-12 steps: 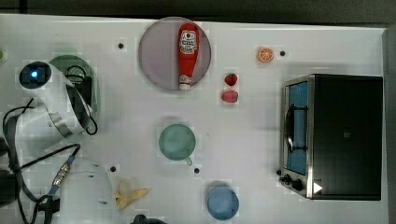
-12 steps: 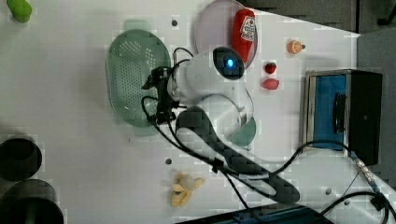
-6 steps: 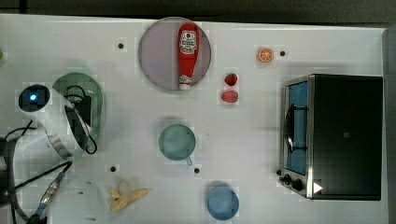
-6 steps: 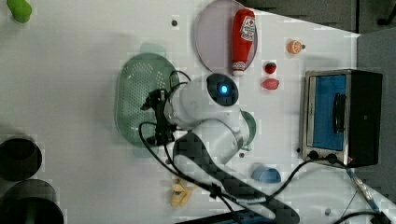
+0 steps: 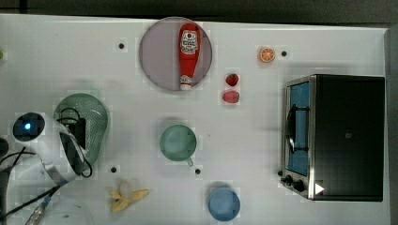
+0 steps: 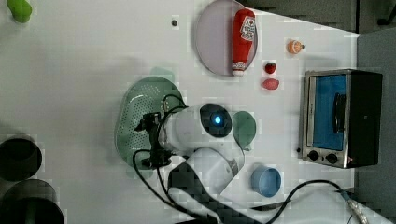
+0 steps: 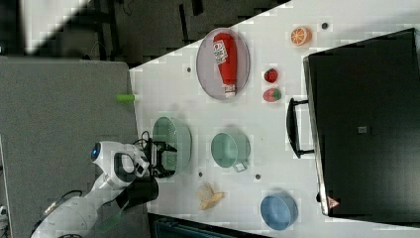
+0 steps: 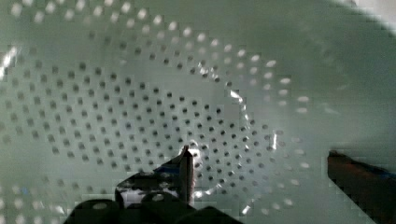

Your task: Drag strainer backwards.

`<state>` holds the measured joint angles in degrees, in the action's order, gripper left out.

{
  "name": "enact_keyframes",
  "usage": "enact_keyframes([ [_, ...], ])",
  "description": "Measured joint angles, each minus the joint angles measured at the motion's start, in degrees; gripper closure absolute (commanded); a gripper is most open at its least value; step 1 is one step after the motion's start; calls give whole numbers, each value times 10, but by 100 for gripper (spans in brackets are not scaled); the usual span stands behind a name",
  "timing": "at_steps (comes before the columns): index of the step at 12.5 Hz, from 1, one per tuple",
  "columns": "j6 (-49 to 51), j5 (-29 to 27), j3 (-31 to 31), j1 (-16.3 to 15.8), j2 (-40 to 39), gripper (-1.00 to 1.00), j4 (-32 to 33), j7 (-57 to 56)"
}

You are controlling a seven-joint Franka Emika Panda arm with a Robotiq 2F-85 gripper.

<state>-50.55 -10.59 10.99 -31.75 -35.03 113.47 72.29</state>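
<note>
Wrist view: the hand [image 8: 261, 186], fingers spread wide and gripping nothing, sits inside the pale green oval perforated plastic strainer [image 8: 140, 93], which lies directly beneath it on the white counter [image 5: 141, 117].

In the top view I see the strainer [image 5: 91, 119] at the desk's [image 5: 56, 61] left, the cup [image 5: 177, 142] to its right, the oven [image 5: 345, 136] far right; the bottle [image 5: 188, 54] lies on the plate [image 5: 157, 56], the banana [image 5: 126, 198] below the strainer.
</note>
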Motion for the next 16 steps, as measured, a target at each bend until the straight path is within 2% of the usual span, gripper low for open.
enact_keyframes([
  [2, -2, -22, -1, -14, 15, -100, 29, 1],
  [9, -26, -29, 5, -60, 35, -100, 77, 1],
  [12, -37, -48, 0, -84, 48, -100, 103, 1],
  [16, -59, -47, 3, -101, 71, -100, 139, 1],
])
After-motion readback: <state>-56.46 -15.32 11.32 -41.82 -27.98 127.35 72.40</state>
